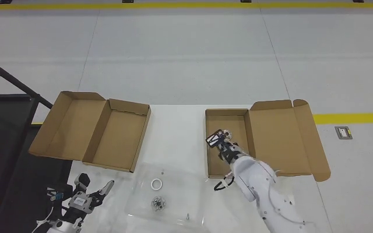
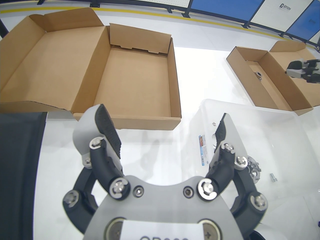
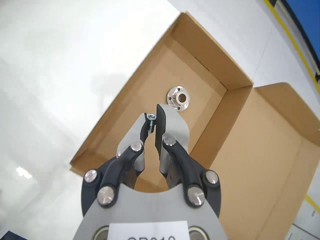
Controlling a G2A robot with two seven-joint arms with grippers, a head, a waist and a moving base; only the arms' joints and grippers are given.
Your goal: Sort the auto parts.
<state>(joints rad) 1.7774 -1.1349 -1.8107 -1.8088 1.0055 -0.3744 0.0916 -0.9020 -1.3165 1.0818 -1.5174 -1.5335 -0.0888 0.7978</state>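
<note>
My right gripper (image 3: pixel 152 121) is shut on a small silver bolt (image 3: pixel 151 123) and hangs over the right cardboard box (image 3: pixel 220 81), in which a silver flange (image 3: pixel 178 97) lies. From above, this gripper (image 1: pixel 218 138) is over the box's left compartment (image 1: pixel 211 157). My left gripper (image 2: pixel 162 123) stands open with nothing between its fingers, at the table's near left corner (image 1: pixel 93 195), in front of the left cardboard box (image 2: pixel 140 81). A clear plastic bin (image 1: pixel 140 192) holds a white ring (image 1: pixel 156 184), a gear (image 1: pixel 158 204) and another bolt (image 1: pixel 187 216).
Both boxes have their lids folded flat outward, the left lid (image 1: pixel 67 122) and the right lid (image 1: pixel 285 140). In the left wrist view the gear (image 2: pixel 253 169) and bolt (image 2: pixel 273 177) sit in the bin beside the open gripper. White table (image 1: pixel 175 134) separates the boxes.
</note>
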